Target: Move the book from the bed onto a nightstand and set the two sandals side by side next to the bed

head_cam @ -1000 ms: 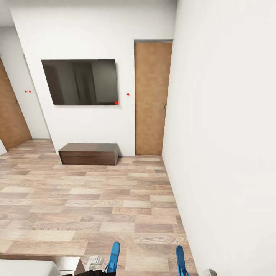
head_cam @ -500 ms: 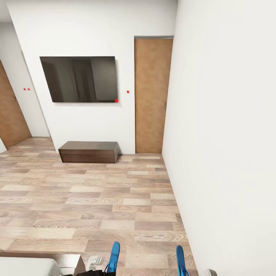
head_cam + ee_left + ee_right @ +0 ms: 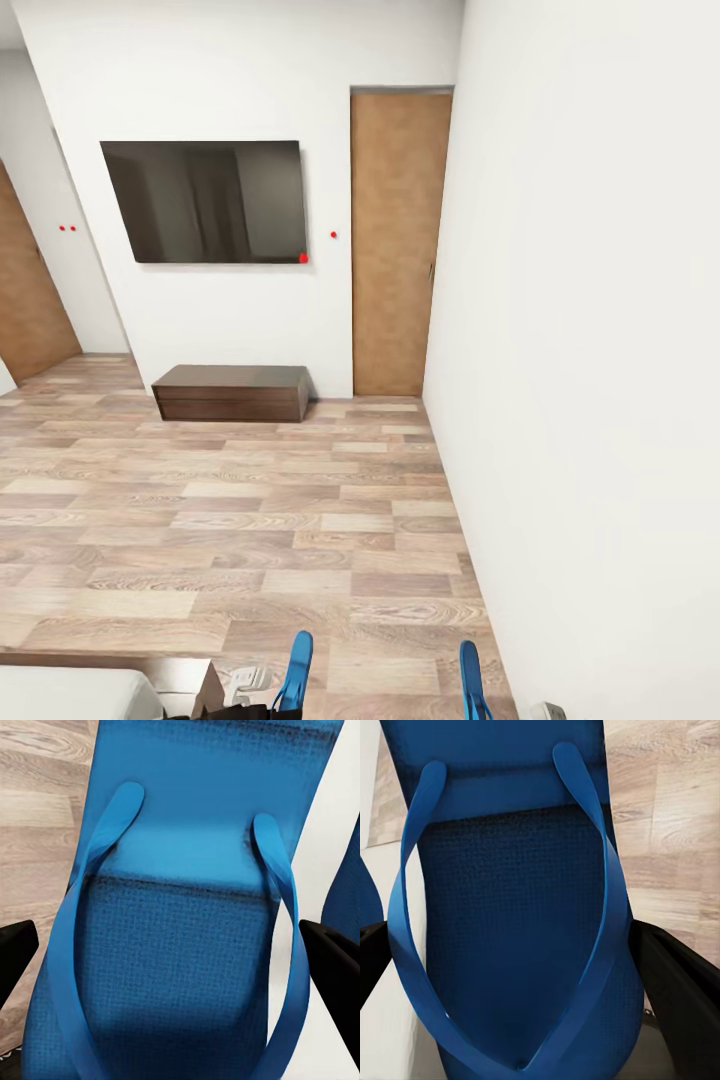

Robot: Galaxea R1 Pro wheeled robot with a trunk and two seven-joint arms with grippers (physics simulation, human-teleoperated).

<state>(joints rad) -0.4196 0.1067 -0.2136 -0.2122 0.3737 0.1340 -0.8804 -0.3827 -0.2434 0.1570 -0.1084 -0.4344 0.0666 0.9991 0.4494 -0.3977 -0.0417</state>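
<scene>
One sandal (image 3: 180,937) is gripped in the left jaws, the other sandal (image 3: 514,922) in the right; both tips are seen at 6 o'clock in the head view. The bed (image 3: 70,695) corner lies at 7 o'clock. If released unevenly, the pair may be left skewed or apart.

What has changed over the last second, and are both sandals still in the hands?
The whole head view has slid upward a little: the TV, door and low cabinet sit slightly higher, so the camera moved, not the furniture. Nothing was taken hold of or let go. The left sandal and right sandal stay at the bottom edge, each between its hand's fingers in the wrist views.
</scene>
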